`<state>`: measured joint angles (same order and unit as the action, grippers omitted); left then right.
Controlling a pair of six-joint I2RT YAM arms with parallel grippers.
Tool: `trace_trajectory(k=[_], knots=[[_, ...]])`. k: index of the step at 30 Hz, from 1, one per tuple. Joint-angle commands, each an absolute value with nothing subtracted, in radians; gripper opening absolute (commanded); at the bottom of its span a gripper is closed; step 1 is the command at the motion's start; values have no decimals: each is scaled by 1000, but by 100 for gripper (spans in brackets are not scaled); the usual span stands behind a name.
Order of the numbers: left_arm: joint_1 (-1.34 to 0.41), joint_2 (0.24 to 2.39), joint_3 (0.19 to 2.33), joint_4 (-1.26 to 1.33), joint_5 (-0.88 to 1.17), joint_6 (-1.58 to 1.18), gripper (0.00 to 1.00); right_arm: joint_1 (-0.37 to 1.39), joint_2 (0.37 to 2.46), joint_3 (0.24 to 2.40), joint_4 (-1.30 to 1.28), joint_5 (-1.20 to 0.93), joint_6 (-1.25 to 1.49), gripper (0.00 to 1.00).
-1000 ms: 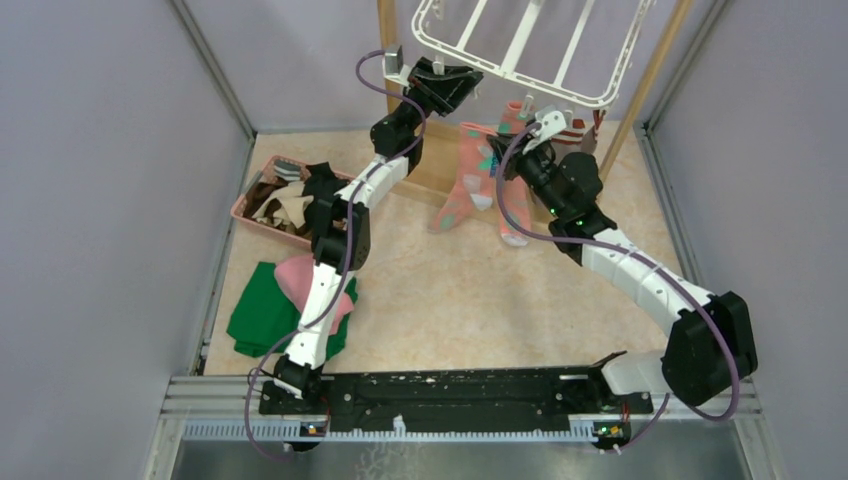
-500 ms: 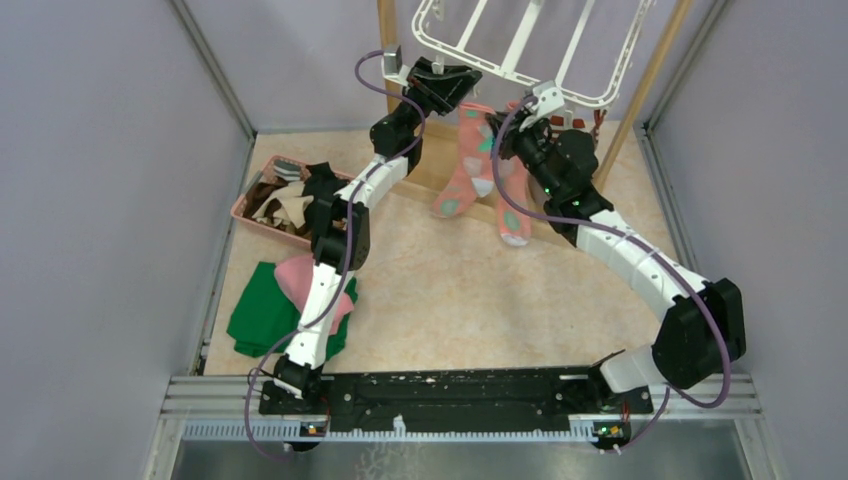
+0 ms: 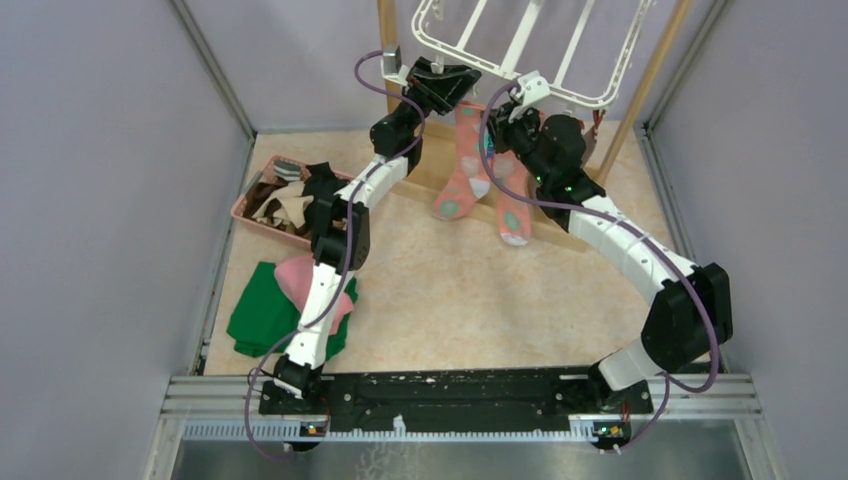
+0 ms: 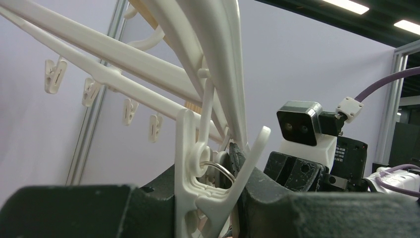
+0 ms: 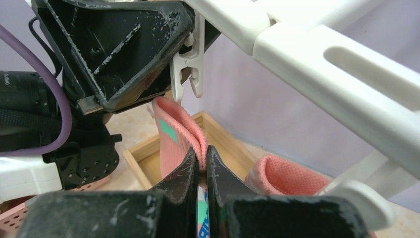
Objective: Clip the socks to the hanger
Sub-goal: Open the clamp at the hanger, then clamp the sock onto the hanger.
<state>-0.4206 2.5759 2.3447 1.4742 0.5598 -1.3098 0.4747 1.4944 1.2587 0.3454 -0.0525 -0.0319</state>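
Observation:
The white hanger (image 3: 520, 50) hangs at the top centre. My left gripper (image 3: 468, 86) is shut on one of its rim clips (image 4: 208, 183), squeezing it so that the clip's mouth is spread. My right gripper (image 3: 497, 110) is shut on the cuff of a salmon pink sock (image 3: 463, 165). In the right wrist view that cuff (image 5: 181, 129) sits just below the held clip (image 5: 188, 74), not touching it. A second salmon sock (image 3: 511, 205) hangs beside it and also shows in the right wrist view (image 5: 292, 178). I cannot tell what holds the second sock.
A pink basket (image 3: 252, 193) with several more socks stands at the left. A green cloth (image 3: 262, 312) and a pink cloth (image 3: 298, 275) lie in front of it. The wooden stand's posts (image 3: 645, 90) and base (image 3: 440, 165) surround the hanger.
My right gripper has moved toward the back with the salmon sock, bringing its cuff under the clip held by my left gripper. The left arm has stayed put.

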Motion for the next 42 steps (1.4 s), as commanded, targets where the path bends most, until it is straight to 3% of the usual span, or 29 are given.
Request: trace_trajectory(k=[1,42], knots=[[-417,2504,2335,1792,553,-1310,6,484,1507,1345,340,-39,-44,0],[-423,2498,2310,1792,568,-1287,6,505,1532,1407,378,2,126,0]])
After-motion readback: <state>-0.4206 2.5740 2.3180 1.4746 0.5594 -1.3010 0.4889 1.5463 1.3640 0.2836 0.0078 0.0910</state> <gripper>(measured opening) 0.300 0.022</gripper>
